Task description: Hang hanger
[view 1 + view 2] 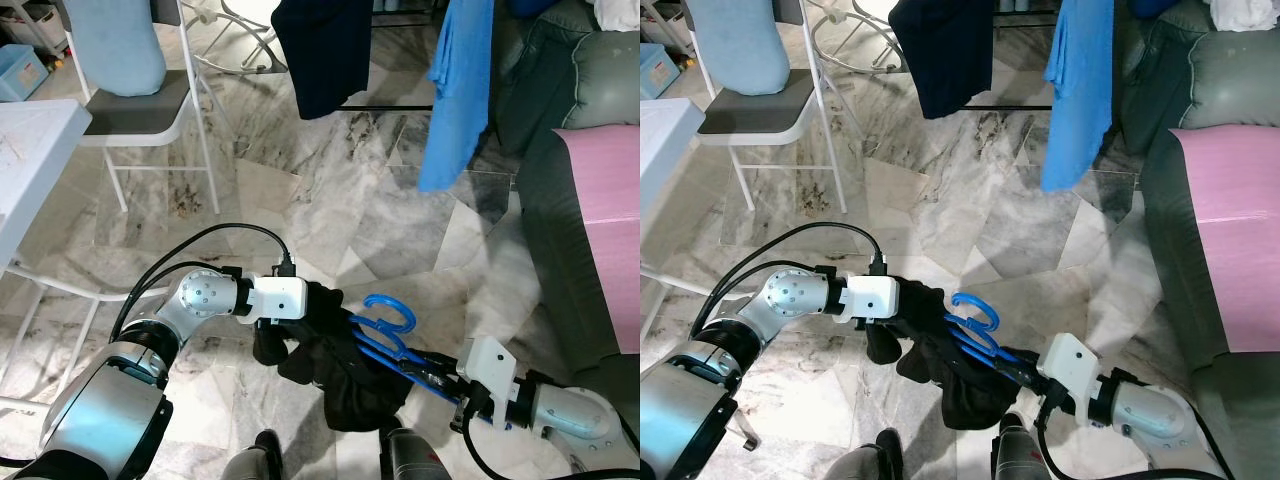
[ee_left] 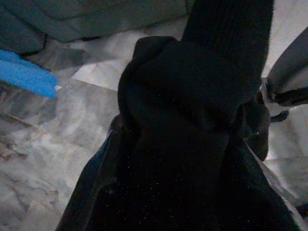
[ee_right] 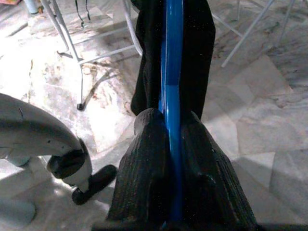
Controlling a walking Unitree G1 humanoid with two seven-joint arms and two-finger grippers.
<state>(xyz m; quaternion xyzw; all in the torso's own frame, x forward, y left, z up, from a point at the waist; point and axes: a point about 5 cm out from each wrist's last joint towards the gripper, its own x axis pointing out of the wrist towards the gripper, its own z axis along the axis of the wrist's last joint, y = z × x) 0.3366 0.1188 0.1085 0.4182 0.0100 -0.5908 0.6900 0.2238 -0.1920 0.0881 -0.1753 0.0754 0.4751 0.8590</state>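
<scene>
Left eye view: one blue hanger [image 1: 385, 325], one black garment [image 1: 345, 375].

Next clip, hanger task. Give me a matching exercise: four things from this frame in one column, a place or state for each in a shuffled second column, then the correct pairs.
Column one:
1. blue hanger
2. black garment
3. light blue shirt
4. white chair

Column two:
A. hanging up ahead, above the marble floor
B. standing ahead on the robot's left
C. clamped between the right gripper's fingers
D. draped on the hanger, bunched at the left gripper

Pairs: 1-C, 2-D, 3-A, 4-B
</scene>
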